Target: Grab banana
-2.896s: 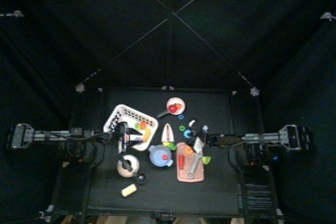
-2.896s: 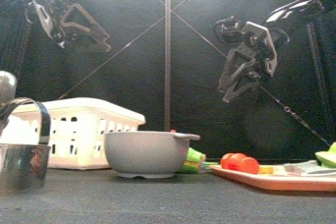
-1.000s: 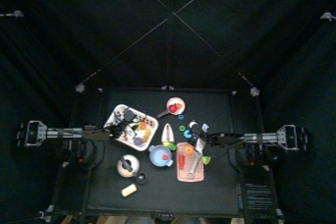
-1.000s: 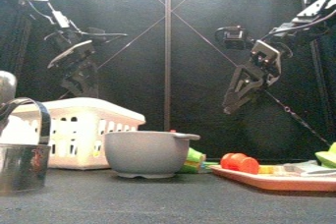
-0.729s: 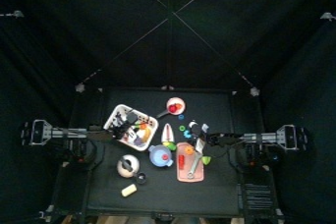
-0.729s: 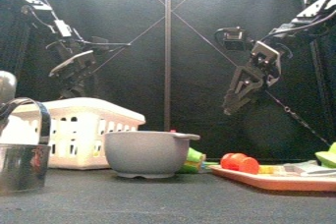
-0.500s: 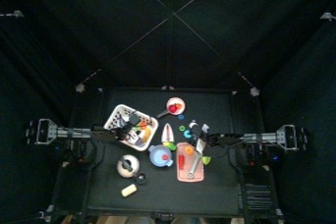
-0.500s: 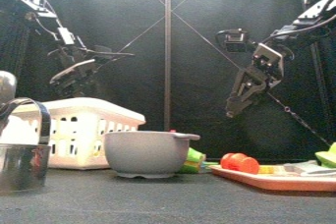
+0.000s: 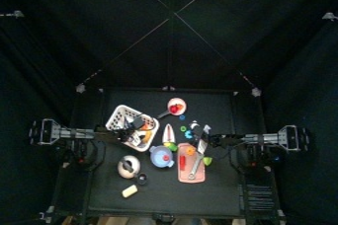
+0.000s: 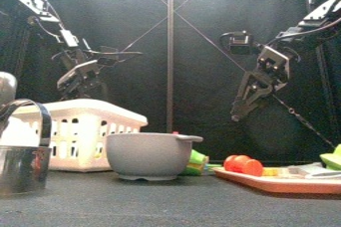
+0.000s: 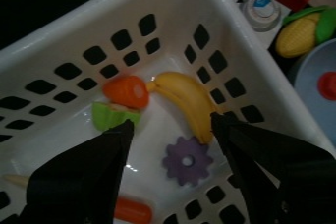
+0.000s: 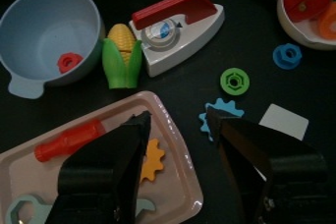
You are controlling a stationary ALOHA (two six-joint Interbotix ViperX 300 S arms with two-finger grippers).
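The banana (image 11: pixel 188 103) lies ungrabbed inside the white basket (image 11: pixel 257 85), with the left gripper (image 11: pixel 174 141) wide open and empty above it.

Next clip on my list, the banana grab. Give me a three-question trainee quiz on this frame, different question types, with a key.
1. True or false: the banana lies inside the white basket.
2. Multiple choice: the left gripper is (A) shut on the banana, (B) open above the basket, (C) resting on the pink tray.
3. Fill in: beside the banana in the basket sits a purple ____.

Key
1. True.
2. B. Its jaws stand wide apart over the banana and hold nothing.
3. Gear-shaped piece; an orange toy lies on the banana's other side.
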